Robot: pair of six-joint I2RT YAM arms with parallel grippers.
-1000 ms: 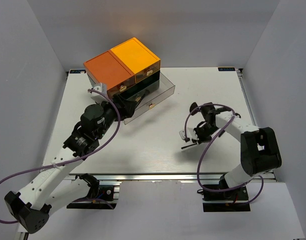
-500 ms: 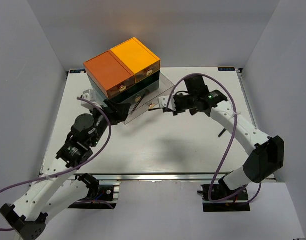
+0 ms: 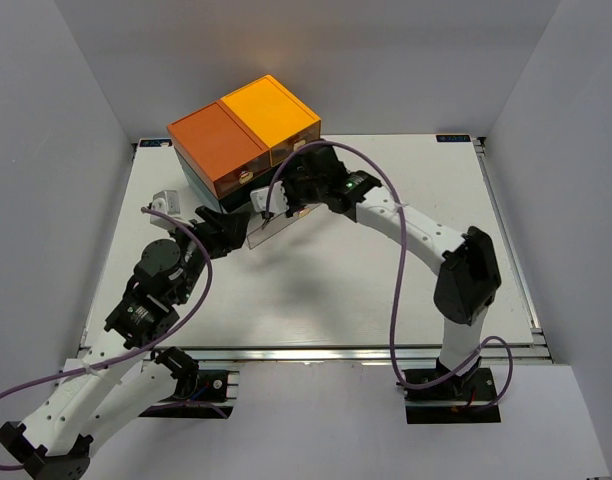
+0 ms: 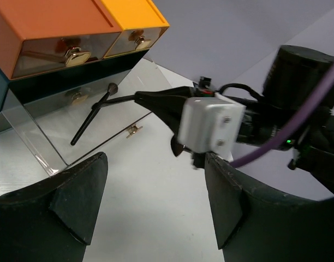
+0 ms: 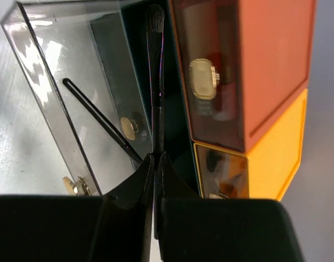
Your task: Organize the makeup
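My right gripper (image 5: 156, 158) is shut on a thin black-handled brush (image 5: 155, 65). It holds the brush, bristles pointing away, over the pulled-out clear drawer (image 5: 44, 93) of the orange-topped drawer box (image 3: 241, 130). A second black brush (image 5: 96, 120) lies inside that drawer and also shows in the left wrist view (image 4: 90, 121). In the top view the right gripper (image 3: 286, 200) is at the box front. My left gripper (image 4: 156, 202) is open and empty, high over the table just in front of the drawer (image 4: 41, 136). It also shows in the top view (image 3: 224, 232). Other makeup is in view inside the closed upper drawers.
The drawer box stands at the back left of the white table (image 3: 386, 270). Its upper drawers, with gold knobs (image 5: 202, 79), are closed. The right arm (image 3: 416, 225) stretches across the table's middle towards the box. Grey walls enclose the table on three sides.
My right arm has swung from the table's right middle to the open drawer, carrying the brush. My left gripper has drawn back a little from the drawer front.
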